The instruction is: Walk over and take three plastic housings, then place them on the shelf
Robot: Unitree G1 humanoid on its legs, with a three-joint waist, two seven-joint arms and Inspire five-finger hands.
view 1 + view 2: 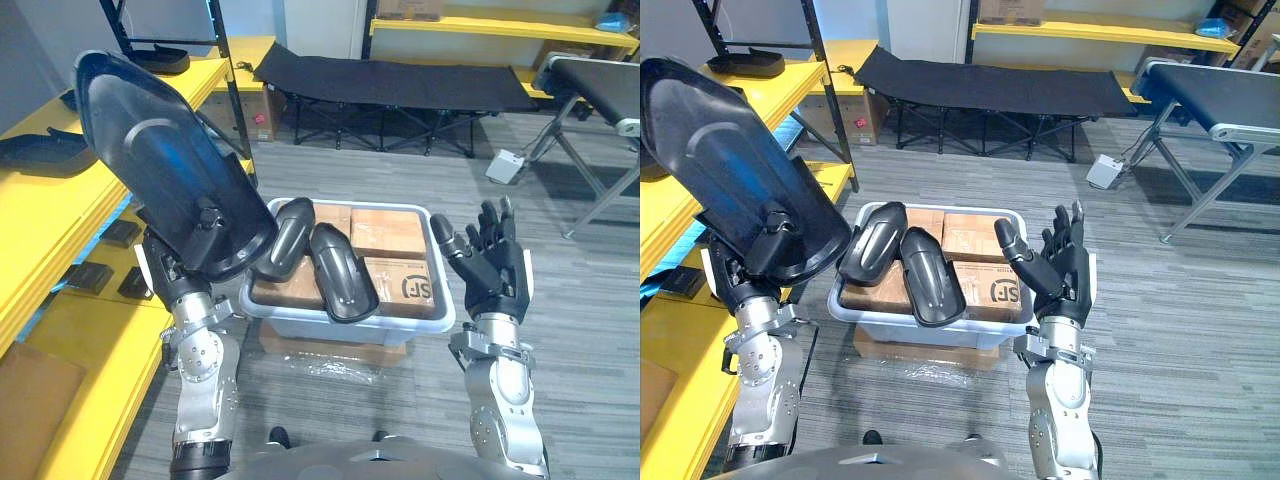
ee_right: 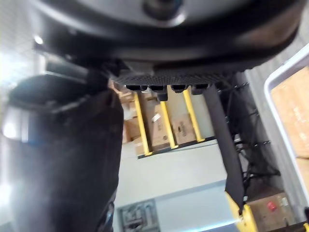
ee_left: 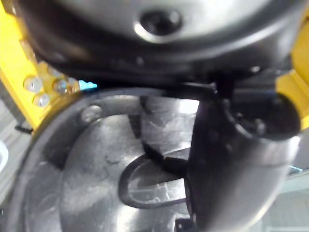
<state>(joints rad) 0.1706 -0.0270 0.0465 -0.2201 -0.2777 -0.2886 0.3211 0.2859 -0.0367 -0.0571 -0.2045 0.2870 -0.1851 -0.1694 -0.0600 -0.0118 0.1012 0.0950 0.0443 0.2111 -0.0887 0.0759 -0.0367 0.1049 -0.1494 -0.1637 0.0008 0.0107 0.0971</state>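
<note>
My left hand (image 1: pixel 200 250) is shut on a large black plastic housing (image 1: pixel 160 160), held up and tilted over the edge of the yellow shelf (image 1: pixel 60 230); its thumb (image 3: pixel 231 159) presses on the housing's inner face (image 3: pixel 96 188). Two smaller black housings (image 1: pixel 340 270) (image 1: pixel 285 238) lie on cardboard boxes inside a grey bin (image 1: pixel 340 322) in front of me. My right hand (image 1: pixel 495 262) hangs open and empty to the right of the bin, fingers straight (image 2: pixel 164 88).
More black housings (image 1: pixel 40 152) (image 1: pixel 165 58) lie on the yellow shelf at left. A black folding cot (image 1: pixel 390 85) stands behind the bin, a conveyor frame (image 1: pixel 600 100) at the far right. A cardboard box (image 1: pixel 330 350) sits under the bin.
</note>
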